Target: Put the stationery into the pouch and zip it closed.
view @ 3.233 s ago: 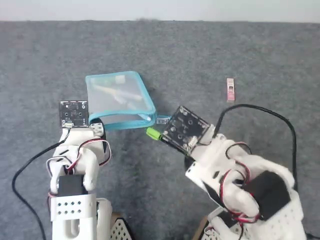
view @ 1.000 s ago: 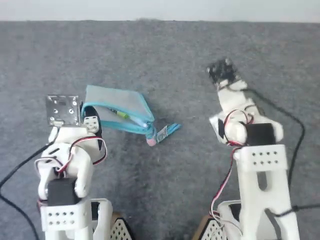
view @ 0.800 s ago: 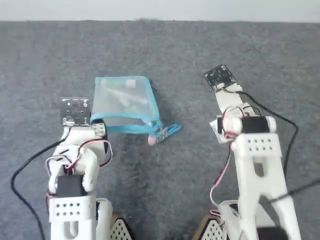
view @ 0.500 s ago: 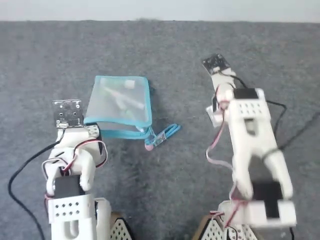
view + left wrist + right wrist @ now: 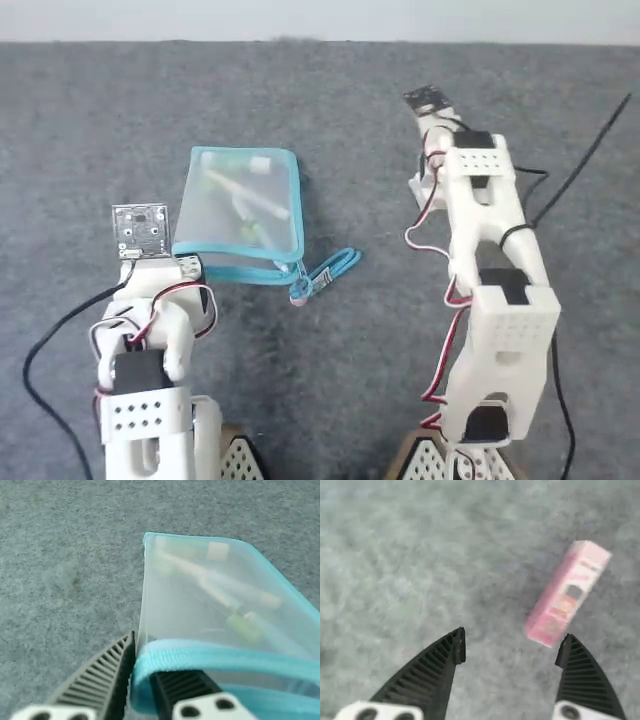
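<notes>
Grey fabric tabletop (image 5: pixel 330 110): at near left, the left gripper (image 5: pixel 142 660) is clenched on the near corner of a translucent teal-edged zip pouch (image 5: pixel 210 610) with pens inside. At far right, the right gripper (image 5: pixel 514 635) hangs released near a small pink rectangular block (image 5: pixel 567 592).

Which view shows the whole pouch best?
The high view: the pouch lies whole, strap included. The left wrist view crops it, with the left tool gripping its edge. The right wrist view faces a pink box.

The translucent, teal-edged pouch (image 5: pixel 232 232) holds pens (image 5: pixel 252 201), while the pink eraser (image 5: pixel 567 592) lies flat outside it.
</notes>
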